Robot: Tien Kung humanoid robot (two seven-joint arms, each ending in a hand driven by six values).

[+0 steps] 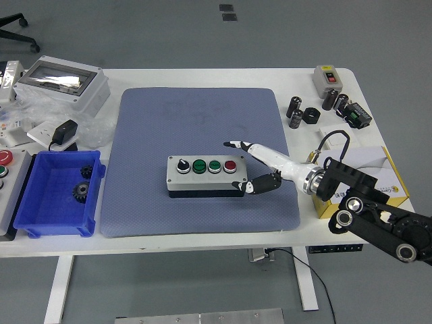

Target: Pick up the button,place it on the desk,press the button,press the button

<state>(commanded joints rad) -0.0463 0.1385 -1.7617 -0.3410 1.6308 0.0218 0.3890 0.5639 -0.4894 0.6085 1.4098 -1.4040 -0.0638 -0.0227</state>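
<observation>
**A:** Head view, centre frame: your button box (206, 174) lies flat on the blue-grey mat (196, 115), long side running left to right, so the setting-down part looks done. Why is your right hand (260, 169) at its right end?

**B:** Judging by the pose, you have let go of the box and are drawing away. The hand reaches in from the lower right of the frame. One white finger (237, 144) is stretched straight, its dark tip just above the red button (230, 165), apart from it as far as you can tell. The thumb is stretched out at the box's front right corner. It grips nothing, though whether it touches the casing is unclear.

**A:** And the box itself?

**B:** A grey lid on a dark base, with four controls in a row. From the left: a black rotary knob (182, 165), two green buttons (206, 165), then the red one. It sits level and square on the mat, which should keep it from sliding under a push.

**A:** Your other arm?

**B:** Not in the frame. Clutter stays at the edges: a blue bin (40, 216) with gears at lower left, a grey enclosure (64, 84) at upper left, small dark parts (307, 111) at upper right. All lie well clear of your reach.
</observation>
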